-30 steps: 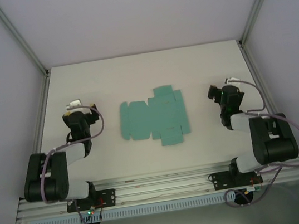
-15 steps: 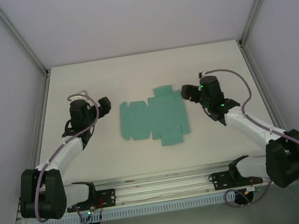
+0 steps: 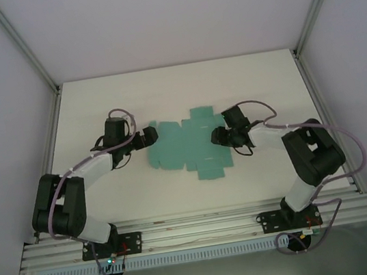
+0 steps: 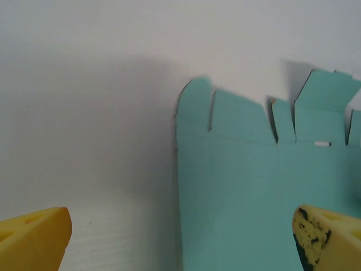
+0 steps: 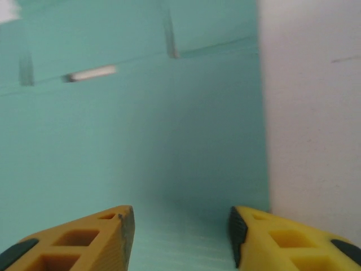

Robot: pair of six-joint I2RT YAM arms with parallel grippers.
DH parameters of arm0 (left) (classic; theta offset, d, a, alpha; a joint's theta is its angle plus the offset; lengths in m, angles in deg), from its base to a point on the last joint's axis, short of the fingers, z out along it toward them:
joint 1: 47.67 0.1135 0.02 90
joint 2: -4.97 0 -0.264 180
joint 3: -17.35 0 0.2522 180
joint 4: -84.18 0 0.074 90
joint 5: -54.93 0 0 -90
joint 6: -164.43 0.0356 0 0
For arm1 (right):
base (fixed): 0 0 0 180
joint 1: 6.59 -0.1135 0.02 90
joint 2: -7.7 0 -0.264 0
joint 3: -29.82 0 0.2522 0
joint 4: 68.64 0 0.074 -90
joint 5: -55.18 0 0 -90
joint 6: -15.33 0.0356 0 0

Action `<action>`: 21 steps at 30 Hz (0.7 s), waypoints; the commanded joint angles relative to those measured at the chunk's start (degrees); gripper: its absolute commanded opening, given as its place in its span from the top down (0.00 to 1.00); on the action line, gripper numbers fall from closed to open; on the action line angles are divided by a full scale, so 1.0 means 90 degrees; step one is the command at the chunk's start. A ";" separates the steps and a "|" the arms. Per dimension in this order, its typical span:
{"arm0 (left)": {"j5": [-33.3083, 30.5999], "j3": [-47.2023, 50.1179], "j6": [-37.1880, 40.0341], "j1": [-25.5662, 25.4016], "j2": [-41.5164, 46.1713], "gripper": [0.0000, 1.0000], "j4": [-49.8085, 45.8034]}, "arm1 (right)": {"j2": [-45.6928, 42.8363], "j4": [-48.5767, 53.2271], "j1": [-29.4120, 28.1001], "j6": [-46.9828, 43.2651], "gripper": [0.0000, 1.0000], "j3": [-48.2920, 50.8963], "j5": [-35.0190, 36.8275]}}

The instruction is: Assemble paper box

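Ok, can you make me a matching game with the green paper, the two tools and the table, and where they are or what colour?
Things:
1 paper box
2 left tool
3 right tool
4 table

Clues:
A white
B half closed, at the paper box's right edge
C teal-green, lying flat
D open, at the paper box's left edge

Pairs: 1-C, 2-D, 3-B, 4-A

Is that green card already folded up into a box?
No, the green card lies flat on the white table with its flaps spread out, not folded.
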 commanded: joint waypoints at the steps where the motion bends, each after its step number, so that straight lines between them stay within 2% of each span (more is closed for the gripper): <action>1: 0.0595 -0.0165 0.0147 0.0000 -0.0208 0.00 -0.0146 | 0.0404 -0.0114 0.0178 0.0207 0.54 0.0090 -0.0069; 6: 0.1185 -0.0210 0.0138 0.0005 -0.0608 0.02 0.0154 | 0.0690 -0.0435 0.0199 0.0091 0.55 0.0303 -0.0050; 10: 0.2027 -0.0081 -0.0348 0.0002 -0.0919 0.14 0.1102 | 0.0764 -0.0563 0.0206 0.0121 0.56 0.0397 -0.0034; 16: 0.2254 0.0098 -0.0849 0.0000 -0.1140 0.49 0.1920 | 0.0586 -0.0818 0.0280 0.0102 0.56 0.0621 -0.0085; 21: 0.2335 0.0371 -0.1253 0.0015 -0.1025 0.88 0.2628 | 0.0394 -0.0812 0.0491 0.0039 0.56 0.0672 -0.0297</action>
